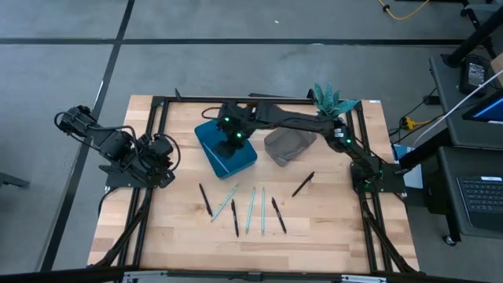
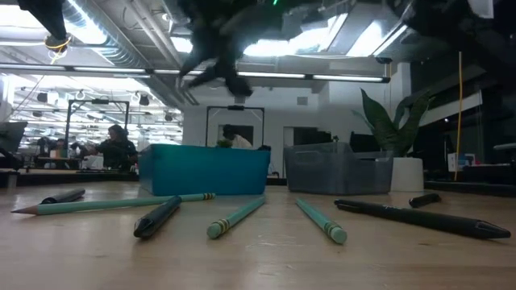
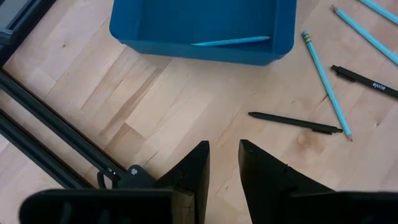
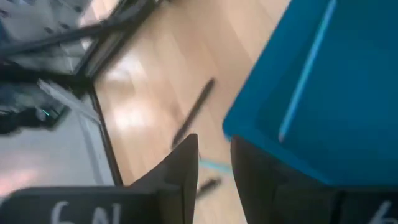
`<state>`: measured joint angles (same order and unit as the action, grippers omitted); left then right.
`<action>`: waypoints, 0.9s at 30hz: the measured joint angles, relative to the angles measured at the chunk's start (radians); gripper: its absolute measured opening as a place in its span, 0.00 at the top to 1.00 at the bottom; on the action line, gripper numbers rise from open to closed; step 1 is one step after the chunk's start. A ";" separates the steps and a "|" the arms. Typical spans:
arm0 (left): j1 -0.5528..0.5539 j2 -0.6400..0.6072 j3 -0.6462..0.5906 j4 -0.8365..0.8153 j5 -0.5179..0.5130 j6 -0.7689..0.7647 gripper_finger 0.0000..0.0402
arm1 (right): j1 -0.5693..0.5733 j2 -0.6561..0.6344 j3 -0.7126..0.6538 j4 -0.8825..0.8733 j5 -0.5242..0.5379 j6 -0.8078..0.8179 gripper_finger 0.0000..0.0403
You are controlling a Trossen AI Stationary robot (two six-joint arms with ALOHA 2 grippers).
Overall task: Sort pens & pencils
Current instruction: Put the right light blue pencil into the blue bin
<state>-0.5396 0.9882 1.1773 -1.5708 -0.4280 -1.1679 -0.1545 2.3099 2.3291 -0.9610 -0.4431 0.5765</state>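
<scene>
One light blue pencil (image 3: 231,42) lies inside the blue bin (image 1: 225,148); the left wrist view shows it against the near wall, and the right wrist view shows it as a pale streak on the bin's floor, while from above it shows left of the right gripper. Three more light blue pencils (image 1: 251,209) lie on the wooden table (image 1: 330,232) in front of the bin, mixed with three black pens (image 1: 234,218); a fourth black pen (image 1: 303,184) lies apart, toward the right, below the grey bin (image 1: 287,145), which sits beside the blue one.

The right gripper (image 1: 230,135) hangs over the blue bin, its fingers (image 4: 177,177) a narrow gap apart and holding nothing. The left gripper (image 3: 222,168) waits at the table's left edge, fingers likewise slightly parted and empty.

The low view shows the room: a person (image 2: 115,147) seated at a distant desk, ceiling lights, and a potted plant (image 2: 393,121) at the table's far corner.
</scene>
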 joint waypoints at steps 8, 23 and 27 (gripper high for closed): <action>0.000 0.000 0.000 0.000 0.012 -0.006 0.80 | 0.197 -0.164 0.000 -0.454 0.430 0.059 0.76; 0.000 0.005 0.000 0.029 0.035 -0.054 0.80 | 0.390 -0.214 -0.003 -0.610 0.757 0.197 0.76; 0.000 0.006 0.000 0.032 0.055 -0.054 0.80 | 0.389 -0.214 -0.003 -0.610 0.716 0.131 0.76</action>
<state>-0.5396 0.9939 1.1770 -1.5388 -0.3729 -1.2221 0.2348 2.0960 2.3264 -1.5707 0.2726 0.7075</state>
